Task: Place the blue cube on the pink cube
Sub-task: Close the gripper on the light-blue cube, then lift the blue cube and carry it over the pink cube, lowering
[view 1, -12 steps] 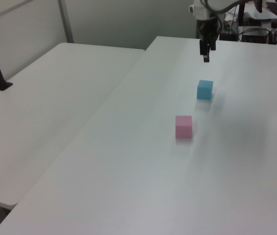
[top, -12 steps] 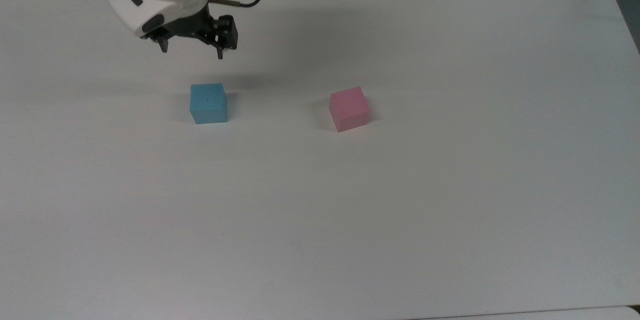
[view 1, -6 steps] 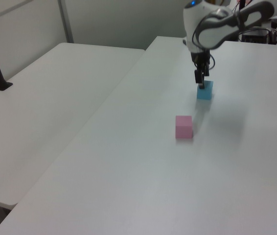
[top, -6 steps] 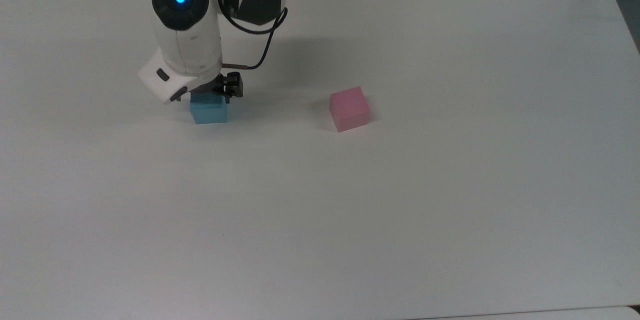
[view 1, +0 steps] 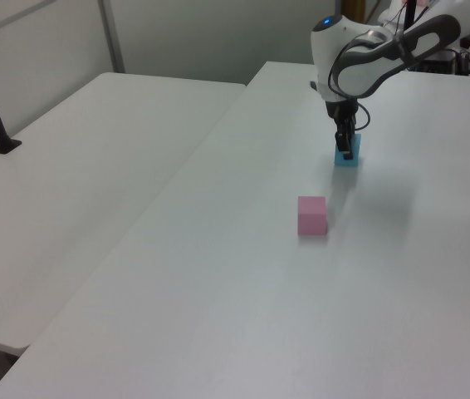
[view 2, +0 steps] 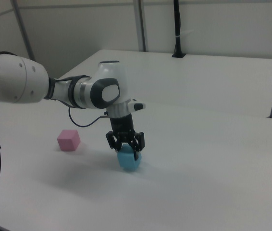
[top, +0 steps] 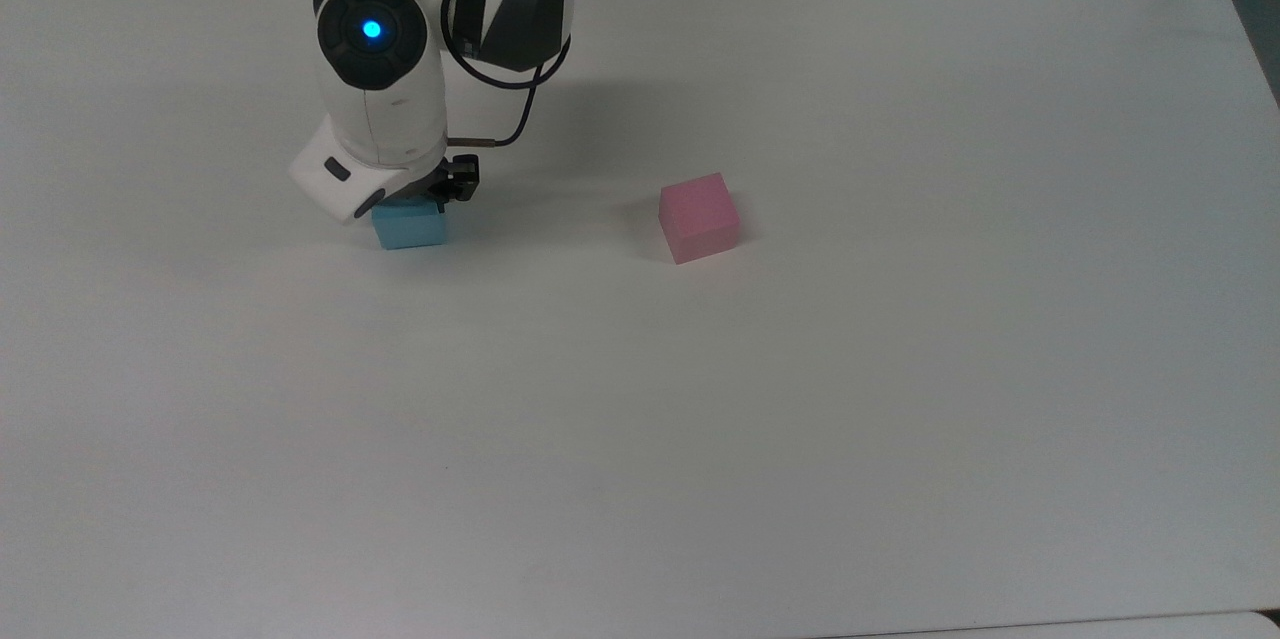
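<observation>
So far the gripper (view 2: pixel 125 150) is straddling the blue cube (view 2: pixel 129 160), fingers apart. Lifting and stacking on the pink cube (view 2: pixel 68 140) are remaining.

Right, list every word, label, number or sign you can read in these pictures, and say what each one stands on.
None: no readable text stands on anything here.
The blue cube, the pink cube and the white table carry no writing.
The arm bears a round blue light, not a sign or letter.
</observation>
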